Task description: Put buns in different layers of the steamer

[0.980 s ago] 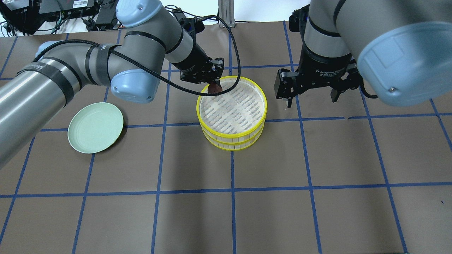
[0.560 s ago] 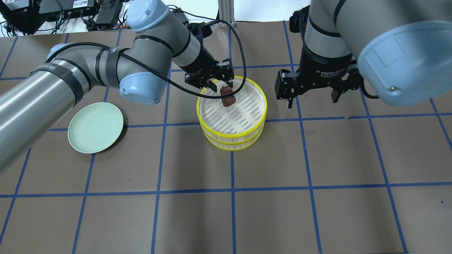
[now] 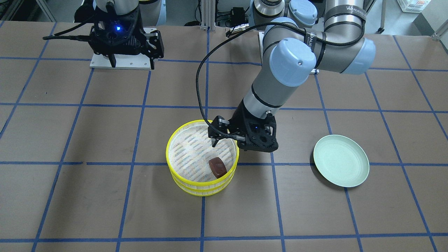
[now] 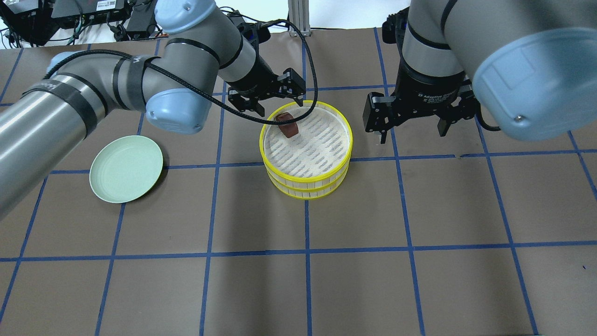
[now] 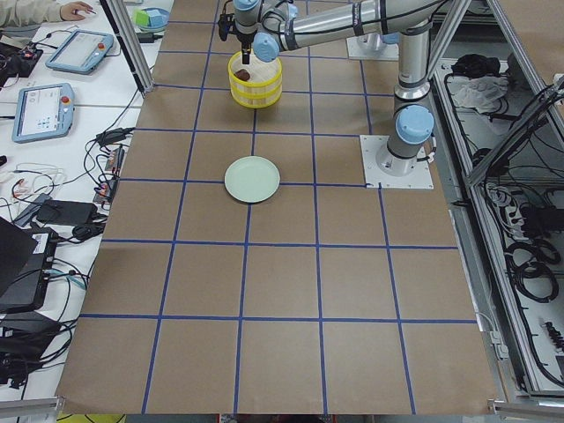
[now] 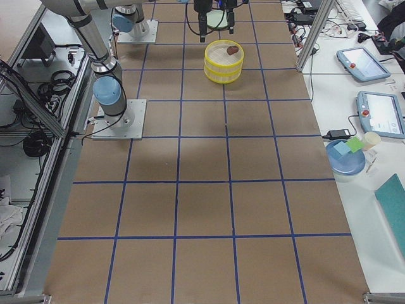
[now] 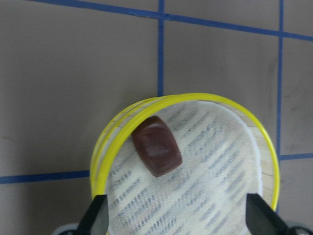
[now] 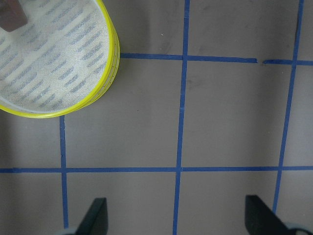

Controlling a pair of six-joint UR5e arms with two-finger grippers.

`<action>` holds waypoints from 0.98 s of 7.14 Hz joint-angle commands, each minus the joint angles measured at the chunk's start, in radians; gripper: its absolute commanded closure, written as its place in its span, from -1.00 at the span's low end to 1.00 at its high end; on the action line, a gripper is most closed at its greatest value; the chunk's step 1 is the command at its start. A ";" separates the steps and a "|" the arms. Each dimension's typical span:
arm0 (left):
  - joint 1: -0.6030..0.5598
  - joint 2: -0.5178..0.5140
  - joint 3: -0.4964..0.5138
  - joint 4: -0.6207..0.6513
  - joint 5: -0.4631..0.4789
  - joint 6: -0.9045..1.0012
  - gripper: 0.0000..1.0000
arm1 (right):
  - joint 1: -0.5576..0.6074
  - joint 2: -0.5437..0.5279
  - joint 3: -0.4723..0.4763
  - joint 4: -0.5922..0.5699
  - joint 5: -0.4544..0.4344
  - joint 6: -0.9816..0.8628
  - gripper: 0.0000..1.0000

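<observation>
Brown bun [image 4: 287, 125]: lying loose on woven bottom of top steamer layer [image 4: 322, 149], on side nearest left arm, just beside yellow rim, maybe touching it, hard to tell. Held by nothing.

Left gripper [image 4: 281, 105]: spread wide, grasping nothing, hanging over rim just beside bun. From wrist camera: fingertips far apart at frame bottom, bun ahead of them, untouched.

Right gripper [image 4: 411, 135]: also spread wide, nothing in it, off to other side of steamer, apart from it.

Lower layer [image 4: 305, 191]: stacked directly under top one, inside hidden. Cream bun: not in view anywhere, cannot tell whether under there.

Green plate [image 4: 126, 168]: well apart, on left arm's side.

Handling, as judgement only:
- Small rounded block, likely very light, so little squeeze needed.
- Looks smooth and slightly glossy, probably slippery at rounded corners.
- Possibly a bit soft, so no hard clench.
- Best taken from above, across the two longer flat sides at mid-length, never on corners.
- Snag: closeness to rim, so little room for a finger on that side, with risk of nudging tray or wedging bun against wall.
</observation>
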 commanded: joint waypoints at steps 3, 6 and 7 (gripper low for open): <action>0.078 0.153 0.020 -0.268 0.243 0.117 -1.00 | -0.001 0.000 0.000 0.001 -0.002 0.001 -1.00; 0.082 0.259 0.016 -0.385 0.331 0.162 -1.00 | 0.002 0.006 0.003 -0.007 0.002 0.004 -1.00; 0.082 0.285 0.014 -0.418 0.332 0.195 -1.00 | 0.002 0.006 0.003 -0.007 0.000 0.004 -1.00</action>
